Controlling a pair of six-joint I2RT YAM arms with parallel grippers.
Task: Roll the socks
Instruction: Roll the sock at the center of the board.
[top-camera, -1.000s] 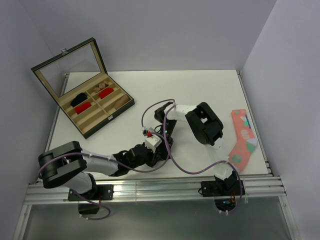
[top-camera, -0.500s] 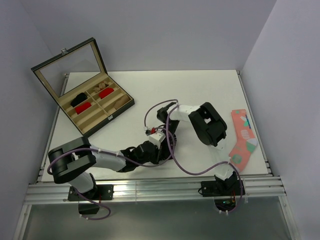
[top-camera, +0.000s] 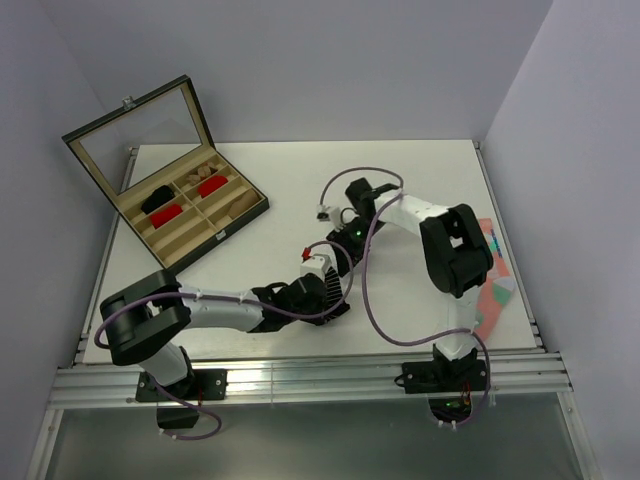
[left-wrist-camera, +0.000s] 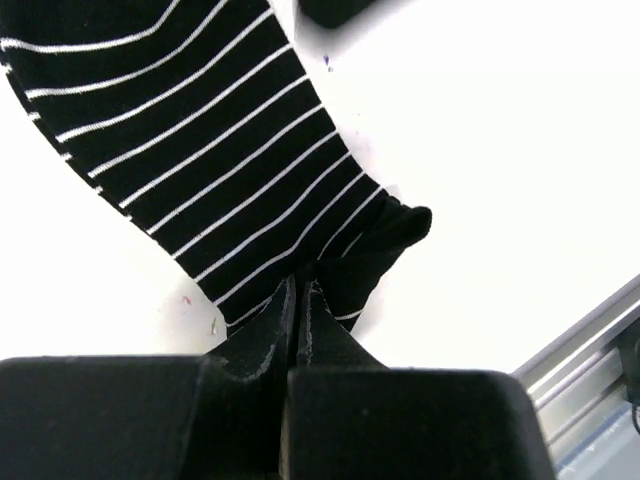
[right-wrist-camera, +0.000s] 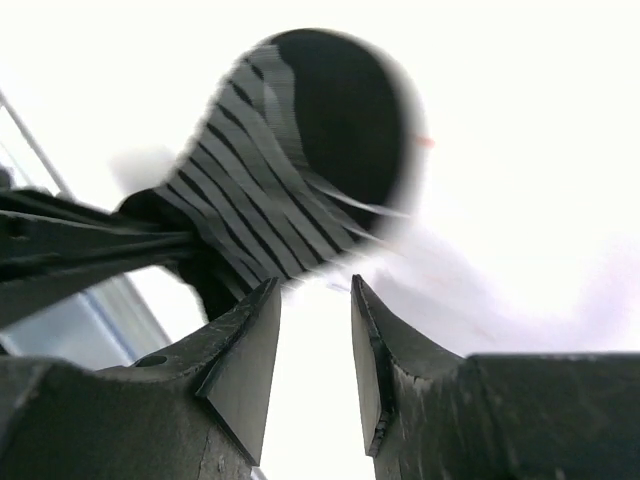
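The right hand (right-wrist-camera: 315, 288) has pulled away from the near edge, jaws spread, empty. The left hand (left-wrist-camera: 300, 300) pinches tight on one end of the sock (left-wrist-camera: 200, 150), at the near edge of the desk (top-camera: 300, 170). Soft, light, floppy: I'd grip a thick edge, both layers.

Knit cloth on the striped sock (left-wrist-camera: 200, 150), matt black, fine weave, thin white lines. The left gripper (left-wrist-camera: 300, 288) is matt black plastic, faintly grained; the right gripper (right-wrist-camera: 315, 300) likewise, with a dull sheen on the edges. The table (top-camera: 300, 170) is smooth matt white. At six o'clock the rail (top-camera: 300, 378) is bare brushed metal. At ten o'clock the box (top-camera: 215, 240) has a dark rim and pale wood dividers, with a glossy glass lid (top-camera: 140, 135). The cables (top-camera: 363, 290) are smooth purple plastic.
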